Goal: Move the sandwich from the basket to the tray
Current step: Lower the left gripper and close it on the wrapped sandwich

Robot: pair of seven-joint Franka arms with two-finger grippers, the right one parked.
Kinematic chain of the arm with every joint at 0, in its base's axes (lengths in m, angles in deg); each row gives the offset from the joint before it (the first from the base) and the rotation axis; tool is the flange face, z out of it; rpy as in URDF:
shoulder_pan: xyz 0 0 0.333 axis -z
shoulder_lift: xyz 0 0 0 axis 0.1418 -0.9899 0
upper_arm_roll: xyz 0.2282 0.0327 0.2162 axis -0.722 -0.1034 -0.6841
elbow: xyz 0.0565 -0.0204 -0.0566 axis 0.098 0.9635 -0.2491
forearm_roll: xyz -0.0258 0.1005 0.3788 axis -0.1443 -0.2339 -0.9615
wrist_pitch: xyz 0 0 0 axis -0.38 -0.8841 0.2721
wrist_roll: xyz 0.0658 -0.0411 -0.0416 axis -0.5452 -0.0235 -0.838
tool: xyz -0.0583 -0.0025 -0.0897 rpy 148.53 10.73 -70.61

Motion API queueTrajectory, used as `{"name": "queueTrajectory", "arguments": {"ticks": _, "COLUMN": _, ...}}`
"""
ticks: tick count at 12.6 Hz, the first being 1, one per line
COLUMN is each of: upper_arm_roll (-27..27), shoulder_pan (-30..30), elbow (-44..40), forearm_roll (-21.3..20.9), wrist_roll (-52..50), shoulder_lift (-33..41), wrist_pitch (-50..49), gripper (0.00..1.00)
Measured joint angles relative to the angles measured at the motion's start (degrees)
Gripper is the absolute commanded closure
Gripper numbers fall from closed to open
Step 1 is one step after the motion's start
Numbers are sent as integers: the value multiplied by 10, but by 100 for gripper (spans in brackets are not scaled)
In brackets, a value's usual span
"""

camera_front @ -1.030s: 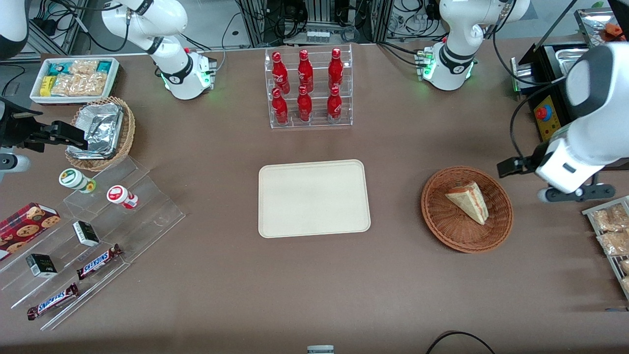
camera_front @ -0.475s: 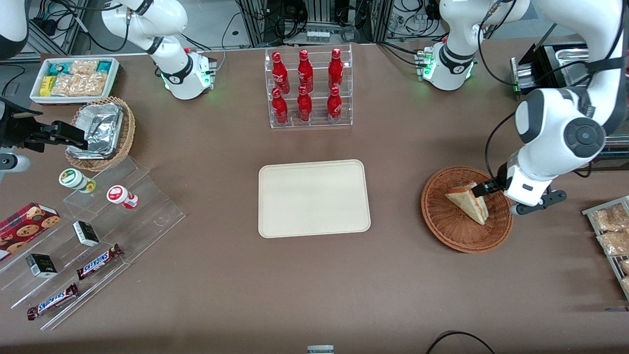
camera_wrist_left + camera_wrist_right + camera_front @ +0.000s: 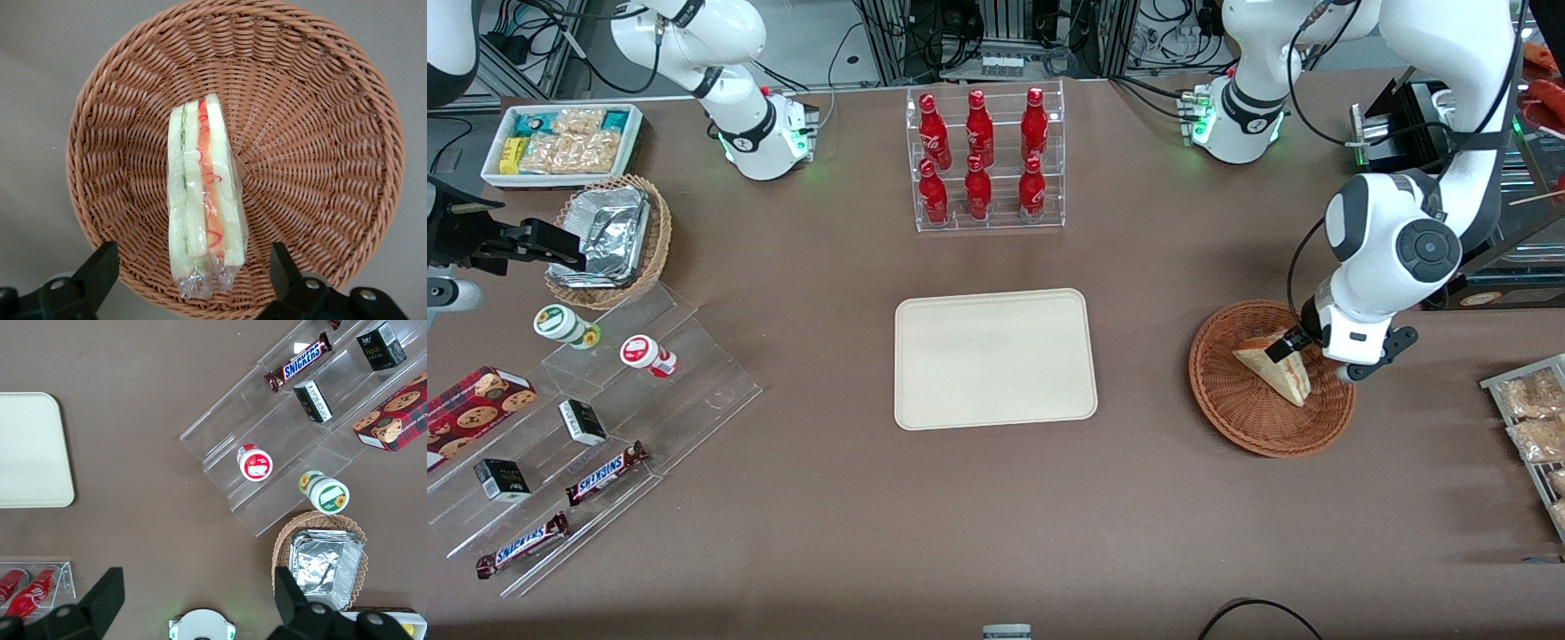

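Note:
The sandwich (image 3: 1272, 366), a plastic-wrapped wedge of pale bread with red and green filling, lies in the round reddish-brown basket (image 3: 1245, 418) toward the working arm's end of the table. My gripper (image 3: 1303, 348) hovers over the basket, above the sandwich's wide end. In the left wrist view the sandwich (image 3: 203, 193) rests on the basket (image 3: 313, 133) weave, and the gripper (image 3: 192, 270) is open, its two black fingers standing apart on either side of the wrapper's crimped end without touching it. The cream tray (image 3: 996, 358) sits mid-table with nothing on it.
A clear rack of red bottles (image 3: 983, 160) stands farther from the front camera than the tray. Snack packets on a rack (image 3: 1534, 427) lie beside the basket at the table's edge. Acrylic steps with candy bars (image 3: 605, 427) and a tan basket of foil trays (image 3: 609, 240) are toward the parked arm's end.
The working arm has swung in from the table's edge to over the basket, and the gripper now straddles the sandwich's wide end. The sandwich has not moved.

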Motion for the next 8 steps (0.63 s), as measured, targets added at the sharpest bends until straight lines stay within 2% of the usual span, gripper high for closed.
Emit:
{"name": "queueTrajectory", "arguments": {"ticks": 3, "upper_arm_roll": 0, "shoulder_pan": 0, "elbow": 8, "forearm_roll": 0, "wrist_roll": -14, "shoulder_lift": -19, "wrist_pitch": 35, "gripper": 0}}
{"name": "queueTrajectory", "arguments": {"ticks": 4, "upper_arm_roll": 0, "shoulder_pan": 0, "elbow": 8, "forearm_roll": 0, "wrist_roll": -18, "shoulder_lift": -27, "wrist_pitch": 44, "gripper": 6}}
{"name": "queueTrajectory", "arguments": {"ticks": 5, "upper_arm_roll": 0, "shoulder_pan": 0, "elbow": 9, "forearm_roll": 0, "wrist_roll": -20, "shoulder_lift": -33, "wrist_pitch": 48, "gripper": 20}}
{"name": "queueTrajectory", "arguments": {"ticks": 7, "upper_arm_roll": 0, "shoulder_pan": 0, "elbow": 9, "forearm_roll": 0, "wrist_roll": -21, "shoulder_lift": -47, "wrist_pitch": 59, "gripper": 82}}
{"name": "queueTrajectory", "arguments": {"ticks": 8, "upper_arm_roll": 0, "shoulder_pan": 0, "elbow": 9, "forearm_roll": 0, "wrist_roll": -22, "shoulder_lift": -52, "wrist_pitch": 62, "gripper": 100}}
